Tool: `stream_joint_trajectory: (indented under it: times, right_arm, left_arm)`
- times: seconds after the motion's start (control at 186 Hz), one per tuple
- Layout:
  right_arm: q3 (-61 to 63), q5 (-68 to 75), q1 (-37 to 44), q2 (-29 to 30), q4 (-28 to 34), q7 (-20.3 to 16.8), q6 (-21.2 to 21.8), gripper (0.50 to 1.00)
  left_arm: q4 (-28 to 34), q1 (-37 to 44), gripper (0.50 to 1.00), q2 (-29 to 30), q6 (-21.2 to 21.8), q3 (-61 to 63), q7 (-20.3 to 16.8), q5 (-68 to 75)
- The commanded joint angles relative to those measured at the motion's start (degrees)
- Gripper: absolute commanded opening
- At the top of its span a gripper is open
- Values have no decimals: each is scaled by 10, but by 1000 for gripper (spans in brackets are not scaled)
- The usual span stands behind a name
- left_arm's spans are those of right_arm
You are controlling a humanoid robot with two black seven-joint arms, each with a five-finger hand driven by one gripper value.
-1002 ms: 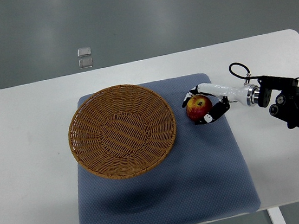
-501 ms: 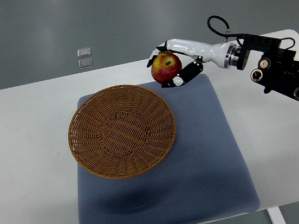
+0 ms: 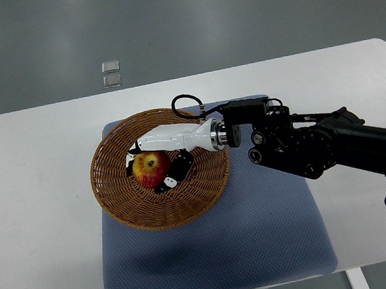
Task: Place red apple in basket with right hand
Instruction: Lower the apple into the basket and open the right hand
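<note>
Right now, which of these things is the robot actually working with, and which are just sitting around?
In use:
- red apple, held over the basket's middle
- wicker basket
- right hand, closed around the apple

Just there:
- blue-grey mat under the basket
- white table
- two small clear squares on the floor beyond the table

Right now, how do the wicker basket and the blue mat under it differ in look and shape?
The basket is round, brown and woven; the mat is rectangular with rounded corners, grey-blue and finely dotted. The basket is a shallow bowl with a raised rim; the mat lies flat. The basket holds the red apple, gripped by the right hand; the mat's bare part carries nothing. Both sit on the white table.
</note>
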Motion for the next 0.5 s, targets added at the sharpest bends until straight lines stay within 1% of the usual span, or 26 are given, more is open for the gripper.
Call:
stream_joint_trajectory:
  times: [0.0,0.005,0.011,0.016,0.022,0.027,0.032,0.038,0.043,0.048,0.054,0.059,0.065,0.07,0.075,0.081,0.086,0.097,0.102,0.108,0.113,0.124,0.361,0.431,0.496]
  right_arm:
    - [-2,-5,-5,6,-21,-3,0,619]
    - [-2,-5,-5,6,-21,-3,0,619]
    - [-2,-5,-5,6,-21,-3,0,657]
    - [-2,-5,-5,6,-21,-3,0,658]
    - [-3,-5,-5,6,-21,-3,0,698]
    - [-3,-5,-5,6,-21,-3,0,699]
    - [-4,-5,-6,6,-21,-3,0,731]
    - [-4,-5,-6,6,-21,-3,0,731]
    - [-5,-5,-6,5,-21,-3,0,756]
    - [-5,-5,-6,5,-21,-3,0,756]
    - [-6,-6,-7,6,-21,-3,0,772]
    - [-6,-6,-7,6,-21,-3,0,772]
    - [-7,-6,-7,6,-22,-3,0,790]
    - [-7,-6,-7,6,-22,-3,0,791]
    - [-8,-6,-7,6,-22,-3,0,807]
    - [-8,-6,-7,6,-22,-3,0,807]
    - [-8,-6,-8,6,-22,-3,0,829]
    - [-8,-6,-8,6,-22,-3,0,829]
    - [-8,-6,-9,6,-22,-3,-1,858]
    - [-8,-6,-9,6,-22,-3,-1,858]
    - [-7,-5,-10,6,-22,-2,-1,909]
    - [-7,-5,-11,6,-21,-1,-1,915]
    - [11,7,-18,-4,-18,4,-2,919]
    - [55,32,-22,-9,-17,4,-8,919]
    - [88,57,-27,-13,-16,4,-5,919]
  left_arm:
    - [0,0,1000,0,0,0,0,0]
    - [0,0,1000,0,0,0,0,0]
    - [-1,0,1000,0,0,0,0,0]
    - [-1,0,1000,0,0,0,0,0]
    - [-1,0,1000,0,0,0,0,0]
    - [-1,0,1000,0,0,0,0,0]
    - [0,0,1000,0,0,0,0,0]
    - [0,0,1000,0,0,0,0,0]
    - [0,0,1000,0,0,0,0,0]
    - [0,0,1000,0,0,0,0,0]
    - [0,0,1000,0,0,0,0,0]
    - [0,0,1000,0,0,0,0,0]
    - [0,0,1000,0,0,0,0,0]
    - [0,0,1000,0,0,0,0,0]
    - [0,0,1000,0,0,0,0,0]
    - [0,0,1000,0,0,0,0,0]
    - [0,0,1000,0,0,0,0,0]
    - [0,0,1000,0,0,0,0,0]
    - [0,0,1000,0,0,0,0,0]
    - [0,0,1000,0,0,0,0,0]
    - [-1,0,1000,0,0,0,0,0]
    - [0,0,1000,0,0,0,0,0]
    - [0,0,1000,0,0,0,0,0]
    - [0,0,1000,0,0,0,0,0]
    - [-1,0,1000,0,0,0,0,0]
